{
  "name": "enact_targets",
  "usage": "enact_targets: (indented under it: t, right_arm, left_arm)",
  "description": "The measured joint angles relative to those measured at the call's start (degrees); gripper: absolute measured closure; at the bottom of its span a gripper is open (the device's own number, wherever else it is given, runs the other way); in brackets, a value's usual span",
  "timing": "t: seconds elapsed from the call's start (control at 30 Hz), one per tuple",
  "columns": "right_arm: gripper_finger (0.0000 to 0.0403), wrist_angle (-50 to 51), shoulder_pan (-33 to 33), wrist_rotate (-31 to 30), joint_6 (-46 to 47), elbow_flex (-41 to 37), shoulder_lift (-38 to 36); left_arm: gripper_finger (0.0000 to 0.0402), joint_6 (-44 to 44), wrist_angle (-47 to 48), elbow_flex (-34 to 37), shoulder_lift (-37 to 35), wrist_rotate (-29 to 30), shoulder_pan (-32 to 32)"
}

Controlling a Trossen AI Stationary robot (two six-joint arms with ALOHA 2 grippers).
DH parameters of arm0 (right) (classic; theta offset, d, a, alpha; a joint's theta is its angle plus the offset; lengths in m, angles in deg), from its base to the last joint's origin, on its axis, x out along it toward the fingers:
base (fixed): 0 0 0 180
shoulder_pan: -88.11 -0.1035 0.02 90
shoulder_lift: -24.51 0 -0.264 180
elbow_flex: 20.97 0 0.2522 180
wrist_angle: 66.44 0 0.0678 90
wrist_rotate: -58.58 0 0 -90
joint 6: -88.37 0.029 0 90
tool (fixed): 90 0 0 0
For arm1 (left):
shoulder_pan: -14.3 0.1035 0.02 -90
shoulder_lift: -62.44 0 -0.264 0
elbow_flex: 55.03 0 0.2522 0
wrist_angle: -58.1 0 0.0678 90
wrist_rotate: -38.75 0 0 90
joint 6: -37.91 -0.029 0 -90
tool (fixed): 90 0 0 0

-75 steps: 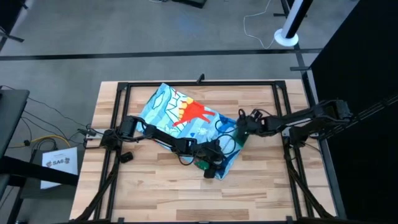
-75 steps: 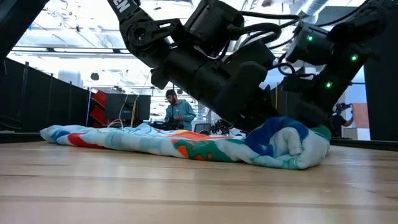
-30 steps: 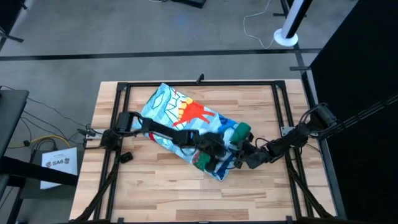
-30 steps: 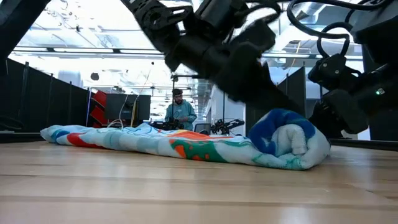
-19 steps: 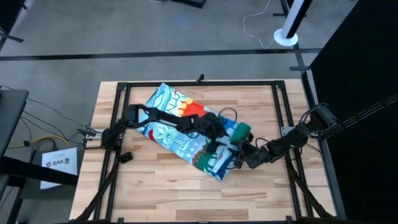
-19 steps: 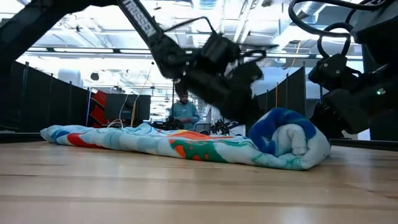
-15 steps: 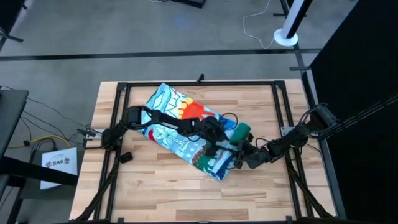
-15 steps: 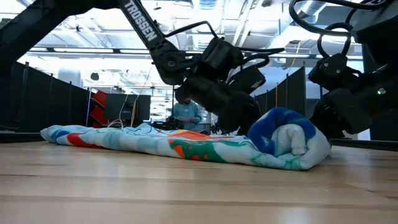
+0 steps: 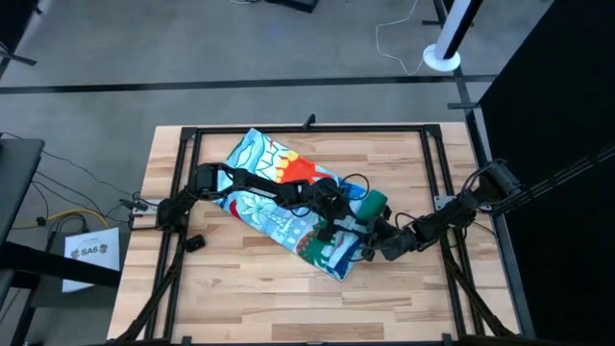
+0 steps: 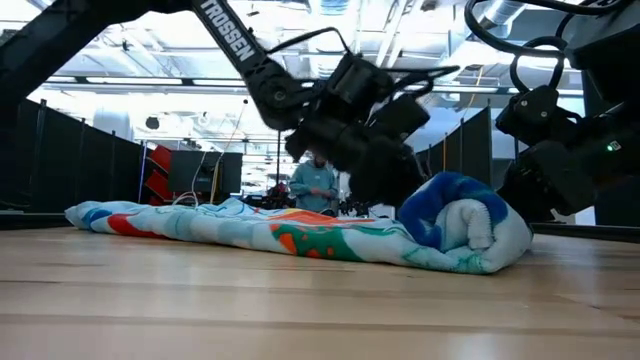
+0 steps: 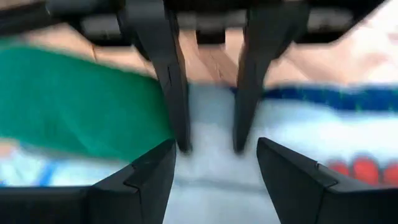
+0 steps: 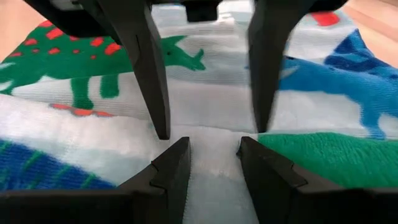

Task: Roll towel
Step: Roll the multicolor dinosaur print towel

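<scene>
Mid-roll. The soft beach towel, green and light blue with red, orange and white print, lies diagonally across the middle of the wooden surface; its end toward the right edge is already wound into a fat roll, the rest flat.

Left gripper hovers over the roll, fingers parted narrowly, holding nothing. Right gripper sits against the roll's near-right side, fingers spread wide, tips on cloth, not clamped.

Next, likely: both grip the roll and turn it toward the far-left corner, keeping it tight.
</scene>
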State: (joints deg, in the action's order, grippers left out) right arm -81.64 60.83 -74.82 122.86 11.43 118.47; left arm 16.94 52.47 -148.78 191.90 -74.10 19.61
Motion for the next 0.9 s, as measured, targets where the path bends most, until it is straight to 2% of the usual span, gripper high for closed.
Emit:
enact_targets:
  t: [0.23,0.3,0.4,0.57,0.77,0.9]
  right_arm:
    - [0.027,-0.2,0.0,1.0,0.1,0.0,0.0]
    - [0.027,-0.2,0.0,1.1,0.1,0.0,0.0]
    - [0.027,-0.1,0.0,1.2,0.1,0.0,0.0]
    - [0.027,-0.1,0.0,1.2,0.1,0.0,0.0]
    - [0.027,-0.1,0.0,1.2,0.2,0.0,0.0]
    - [0.027,-0.1,0.0,1.2,0.1,0.0,0.0]
  left_arm:
    - [0.0189,-2.7,16.5,-8.7,0.2,0.7,-0.3]
    - [0.0189,-3.9,17.8,-9.1,0.2,3.6,-0.5]
    - [0.0184,-4.4,20.3,-9.5,0.3,4.7,-0.6]
    - [0.0153,-4.5,22.7,-9.8,0.3,4.8,-0.5]
    - [0.0107,-4.3,21.1,-9.8,0.3,4.7,-0.7]
    - [0.0094,-7.2,20.2,-9.8,0.3,4.1,-1.5]
